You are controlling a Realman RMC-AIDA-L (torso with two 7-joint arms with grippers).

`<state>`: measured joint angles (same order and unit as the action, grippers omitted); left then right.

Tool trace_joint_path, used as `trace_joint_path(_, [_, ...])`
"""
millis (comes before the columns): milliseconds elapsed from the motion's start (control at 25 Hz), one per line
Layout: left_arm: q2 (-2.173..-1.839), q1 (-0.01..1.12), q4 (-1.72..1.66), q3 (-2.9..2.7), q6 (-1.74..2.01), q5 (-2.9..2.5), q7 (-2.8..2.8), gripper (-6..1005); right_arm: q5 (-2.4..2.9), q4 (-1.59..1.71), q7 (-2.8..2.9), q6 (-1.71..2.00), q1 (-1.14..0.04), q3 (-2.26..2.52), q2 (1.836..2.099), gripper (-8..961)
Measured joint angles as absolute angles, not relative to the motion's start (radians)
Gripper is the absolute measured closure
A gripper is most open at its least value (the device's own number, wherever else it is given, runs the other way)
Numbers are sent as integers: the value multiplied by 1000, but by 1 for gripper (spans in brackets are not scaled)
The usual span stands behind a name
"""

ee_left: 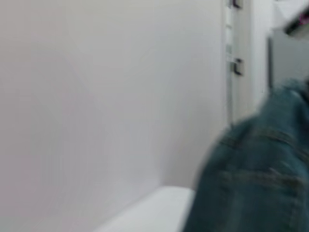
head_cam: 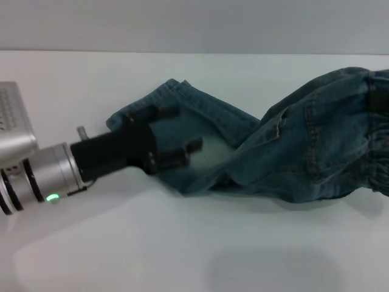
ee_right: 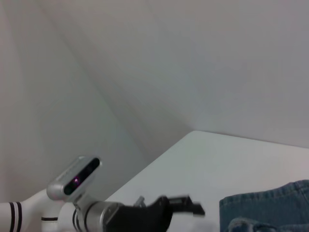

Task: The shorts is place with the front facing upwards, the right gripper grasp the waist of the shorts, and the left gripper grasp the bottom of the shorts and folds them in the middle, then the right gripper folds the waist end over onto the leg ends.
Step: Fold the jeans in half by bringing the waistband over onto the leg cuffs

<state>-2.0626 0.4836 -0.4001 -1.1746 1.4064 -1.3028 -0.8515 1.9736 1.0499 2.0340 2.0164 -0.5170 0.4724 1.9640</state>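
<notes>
The blue denim shorts (head_cam: 292,146) stretch across the white table (head_cam: 182,249), twisted and bunched in the middle. Their bottom, a flat stitched leg hem (head_cam: 200,100), lies at the left. My left gripper (head_cam: 176,131) hovers over that leg end with its black fingers (head_cam: 163,113) spread open. The ruffled waist (head_cam: 380,131) rises at the right edge of the head view. There a dark strip of my right gripper (head_cam: 378,100) is shut on it. The left wrist view shows denim (ee_left: 256,179) close up. Denim (ee_right: 270,212) and the left gripper (ee_right: 188,207) also appear in the right wrist view.
A plain wall runs behind the table's far edge (head_cam: 182,52). Bare white tabletop lies in front of the shorts and to the left behind my left arm (head_cam: 36,173).
</notes>
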Motion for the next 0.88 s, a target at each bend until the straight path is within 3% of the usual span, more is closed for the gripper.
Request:
trace_joint_path(160, [-2074, 505, -345, -1136, 1366, -1223, -809, 187, 1974, 1049, 2031, 2034, -517, 483, 1972, 888])
trace_joint_path(480, [-2079, 660, -74, -1140, 1284, -1105, -646, 187, 1974, 1047, 2010, 2071, -529, 539, 2011, 889])
trace_joint_path(880, [-2080, 768, 195, -956, 1278, -1314, -607, 187, 1973, 1046, 2003, 2072, -537, 539, 2013, 888])
